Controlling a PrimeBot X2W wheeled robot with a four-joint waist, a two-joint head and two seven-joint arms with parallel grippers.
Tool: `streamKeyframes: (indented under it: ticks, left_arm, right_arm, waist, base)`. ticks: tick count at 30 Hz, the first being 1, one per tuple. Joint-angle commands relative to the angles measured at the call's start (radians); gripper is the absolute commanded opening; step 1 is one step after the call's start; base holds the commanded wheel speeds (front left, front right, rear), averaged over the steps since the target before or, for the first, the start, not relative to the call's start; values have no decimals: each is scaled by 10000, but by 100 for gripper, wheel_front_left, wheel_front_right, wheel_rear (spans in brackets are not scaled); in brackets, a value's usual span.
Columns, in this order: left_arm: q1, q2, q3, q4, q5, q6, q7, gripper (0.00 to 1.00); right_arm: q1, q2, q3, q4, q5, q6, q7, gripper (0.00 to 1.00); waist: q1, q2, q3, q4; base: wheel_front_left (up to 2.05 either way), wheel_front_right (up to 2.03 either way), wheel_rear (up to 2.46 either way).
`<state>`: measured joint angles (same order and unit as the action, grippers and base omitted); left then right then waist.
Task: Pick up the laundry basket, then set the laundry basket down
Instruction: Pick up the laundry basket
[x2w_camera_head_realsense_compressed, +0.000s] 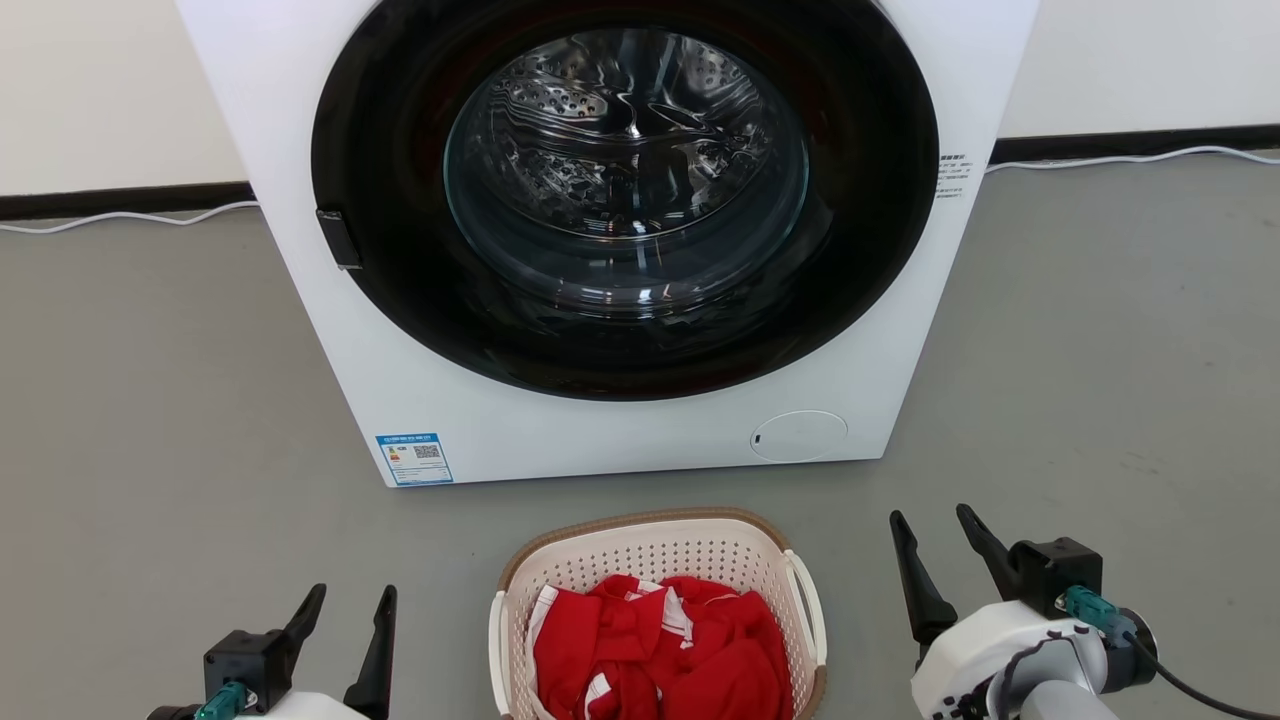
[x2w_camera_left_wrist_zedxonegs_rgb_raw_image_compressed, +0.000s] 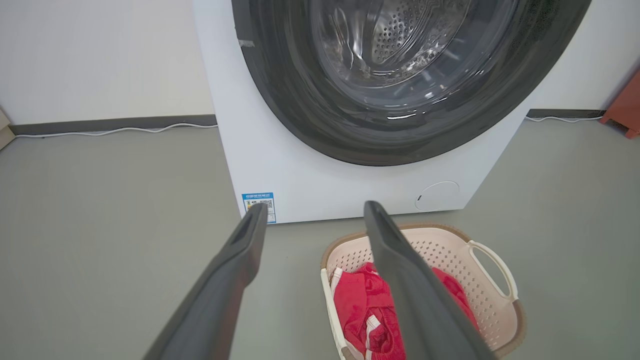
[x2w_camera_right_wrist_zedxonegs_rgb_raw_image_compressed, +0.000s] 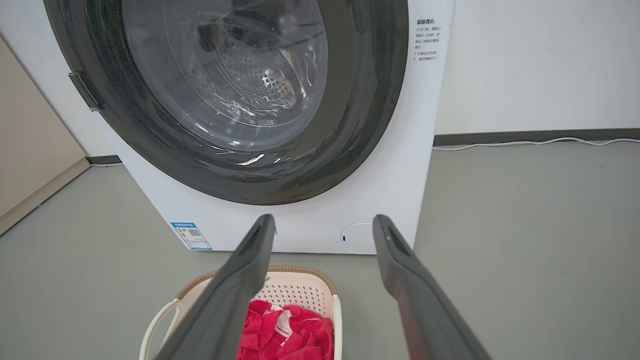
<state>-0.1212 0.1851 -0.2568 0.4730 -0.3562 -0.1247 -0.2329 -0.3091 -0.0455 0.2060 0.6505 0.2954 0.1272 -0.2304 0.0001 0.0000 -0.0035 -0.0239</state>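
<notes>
Head view showed the left gripper (x2w_camera_head_realsense_compressed: 350, 595) at the lower left, its two dark fingers (x2w_camera_head_realsense_compressed: 378, 645) spread as wide as they went and holding nothing. At the lower right the right gripper (x2w_camera_head_realsense_compressed: 930, 515) stood the same, its two fingers (x2w_camera_head_realsense_compressed: 912, 585) parted and empty above the grey floor (x2w_camera_head_realsense_compressed: 150, 400). Between the two grippers, touching neither, the laundry basket (x2w_camera_head_realsense_compressed: 640, 520) sat on the floor just before the washer (x2w_camera_head_realsense_compressed: 620, 440), with a narrow strip of bare floor between its brown rim and the machine's foot. A heap of red cloth with white trim (x2w_camera_head_realsense_compressed: 660, 650) lay inside it. The basket's two white handles (x2w_camera_head_realsense_compressed: 808, 600) faced outward, one toward each gripper, with open floor beside each. On the washer's white front, a blue sticker (x2w_camera_head_realsense_compressed: 413, 458) with a square code sat at the lower left corner, its print too small to read. A block of small dark characters (x2w_camera_head_realsense_compressed: 953, 175) near the right edge was also too fine to make out. One round white cover (x2w_camera_head_realsense_compressed: 798, 436) sat low on the right. The dark-ringed glass door (x2w_camera_head_realsense_compressed: 625, 170) looked shut. Wide bare floor ran on both sides of the washer to a dark skirting (x2w_camera_head_realsense_compressed: 120, 198), where a white cable (x2w_camera_head_realsense_compressed: 120, 217) lay. Counted: one basket, one washer, two grippers.
</notes>
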Motion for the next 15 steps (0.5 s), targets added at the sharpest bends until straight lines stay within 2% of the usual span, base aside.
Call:
streamKeyframes:
  ticks: [1, 5, 15]
  left_arm:
    - [-540, 220, 347, -143, 249, -57, -171, 100]
    - [-561, 161, 536, 30, 541, -60, -289, 100]
    - [-552, -193, 1281, 406, 230, -60, -289, 100]
  right_arm:
    - [-481, -37, 195, -129, -266, 34, -196, 100]
    - [-549, -47, 11, -35, -700, 35, -314, 100]
    - [-415, -47, -853, -35, -930, 35, -314, 100]
  waist:
    - [-1, 0, -2, 2]
    - [-1, 0, 10, 9]
    - [-1, 0, 40, 48]
  base:
    - [0, 0, 0]
    - [0, 0, 0]
    - [0, 0, 0]
